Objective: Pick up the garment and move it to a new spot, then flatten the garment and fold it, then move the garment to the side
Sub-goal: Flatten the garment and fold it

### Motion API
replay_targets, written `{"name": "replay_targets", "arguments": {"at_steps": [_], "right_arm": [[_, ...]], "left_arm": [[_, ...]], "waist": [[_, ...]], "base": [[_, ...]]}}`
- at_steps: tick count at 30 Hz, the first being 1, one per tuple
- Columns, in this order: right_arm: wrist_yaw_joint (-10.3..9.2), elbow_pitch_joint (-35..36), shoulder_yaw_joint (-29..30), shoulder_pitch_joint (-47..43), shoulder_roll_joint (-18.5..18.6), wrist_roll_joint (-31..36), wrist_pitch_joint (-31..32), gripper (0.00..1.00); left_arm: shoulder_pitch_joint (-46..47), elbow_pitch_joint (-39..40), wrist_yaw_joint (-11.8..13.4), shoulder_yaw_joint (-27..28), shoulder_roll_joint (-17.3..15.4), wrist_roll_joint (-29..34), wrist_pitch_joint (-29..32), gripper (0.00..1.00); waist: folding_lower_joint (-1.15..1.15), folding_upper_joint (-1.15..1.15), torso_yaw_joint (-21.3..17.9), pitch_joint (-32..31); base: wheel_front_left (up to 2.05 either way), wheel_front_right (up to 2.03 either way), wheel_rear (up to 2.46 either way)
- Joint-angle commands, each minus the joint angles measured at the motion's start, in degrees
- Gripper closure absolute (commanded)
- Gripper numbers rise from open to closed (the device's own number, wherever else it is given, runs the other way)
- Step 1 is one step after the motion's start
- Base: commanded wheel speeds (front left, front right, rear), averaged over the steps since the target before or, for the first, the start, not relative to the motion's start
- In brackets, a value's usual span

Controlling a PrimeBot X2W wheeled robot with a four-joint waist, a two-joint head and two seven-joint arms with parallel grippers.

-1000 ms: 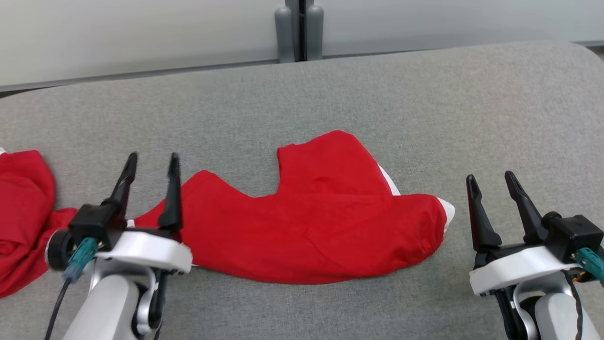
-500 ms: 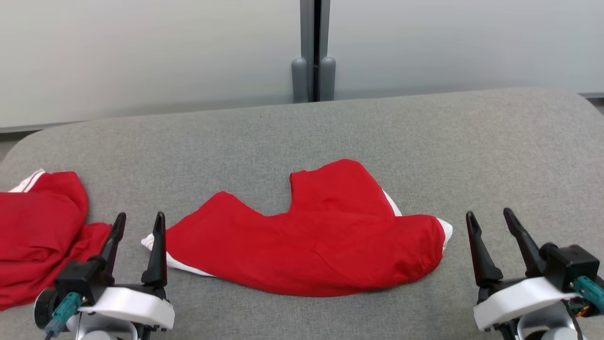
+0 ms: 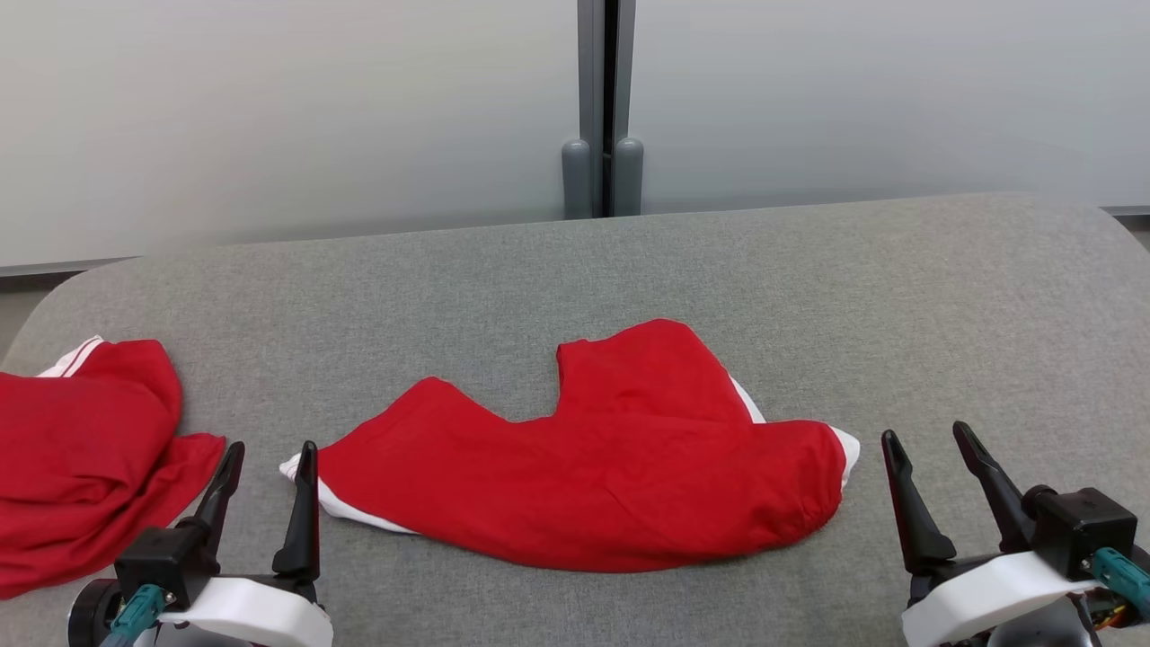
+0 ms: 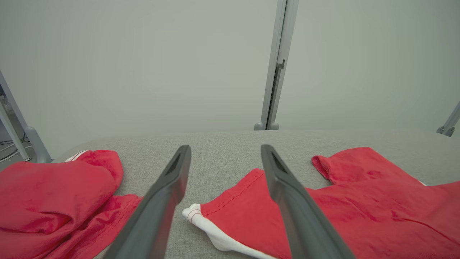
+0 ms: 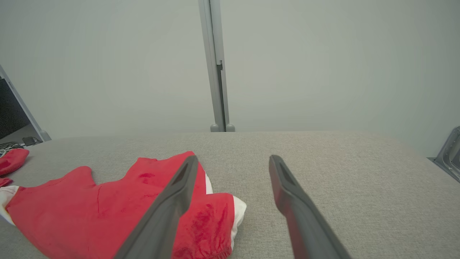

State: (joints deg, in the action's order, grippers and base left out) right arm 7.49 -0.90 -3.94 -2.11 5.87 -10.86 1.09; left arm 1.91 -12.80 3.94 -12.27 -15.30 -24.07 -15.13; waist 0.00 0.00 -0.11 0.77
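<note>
One grey fabric surface (image 3: 809, 288), pale wall (image 3: 269, 117)

The gray tabletop (image 3: 943, 296) lies bare across its whole far half and all along its right side, so there is wide room to pass there. The red garment (image 3: 611, 476) covers the near middle, lying low and flat. A second red cloth (image 3: 81, 449) is bunched at the left edge, and a narrow strip of bare surface runs between the two. The left gripper (image 3: 269, 447), jaws apart, sits at the near end of that strip, its right finger close to the garment's white corner. The right gripper (image 3: 925, 431), jaws apart, has bare surface ahead, just right of the garment. Beyond the far edge a pale wall (image 3: 269, 108) and a gray post (image 3: 604, 108) close off the back.
</note>
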Motion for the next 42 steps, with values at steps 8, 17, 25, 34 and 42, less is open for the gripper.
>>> {"name": "replay_targets", "arguments": {"at_steps": [8, 17, 25, 34, 42], "right_arm": [[0.0, 0.7, 0.3, 0.1, 0.1, 0.8, 0.3, 0.0], [0.0, 0.0, -0.6, 0.5, -0.1, 0.9, 0.5, 0.0], [0.0, -7.0, -5.0, -0.8, -0.4, -0.2, 1.1, 0.0], [0.0, -17.4, -9.9, 3.7, -0.4, -1.5, -0.7, 0.0], [0.0, -23.7, -12.3, 9.1, -0.4, -3.3, -4.4, 1.0]], "left_arm": [[0.6, -0.3, 0.4, -0.3, -0.5, 0.3, 0.0, 0.0], [1.5, -0.2, 0.5, -0.5, -0.6, 0.3, 0.0, 0.0], [4.2, 0.5, 0.3, -0.9, -0.2, 0.6, 0.0, 0.0], [7.7, 1.0, 0.0, -1.2, 0.9, 1.4, 0.0, 0.0], [9.3, 0.7, -0.5, -0.6, 1.8, 2.3, 0.0, 0.0]], "waist": [[0.0, 0.0, 0.1, 0.5], [0.0, 0.0, 0.7, 1.4], [0.0, 0.0, 2.2, 5.0], [0.0, 0.0, 3.6, 9.2], [0.0, 0.0, 3.8, 10.5]], "base": [[0.0, 0.0, 0.0], [0.0, 0.0, 0.0], [0.0, 0.0, 0.0], [0.0, 0.0, 0.0], [0.0, 0.0, 0.0]]}}
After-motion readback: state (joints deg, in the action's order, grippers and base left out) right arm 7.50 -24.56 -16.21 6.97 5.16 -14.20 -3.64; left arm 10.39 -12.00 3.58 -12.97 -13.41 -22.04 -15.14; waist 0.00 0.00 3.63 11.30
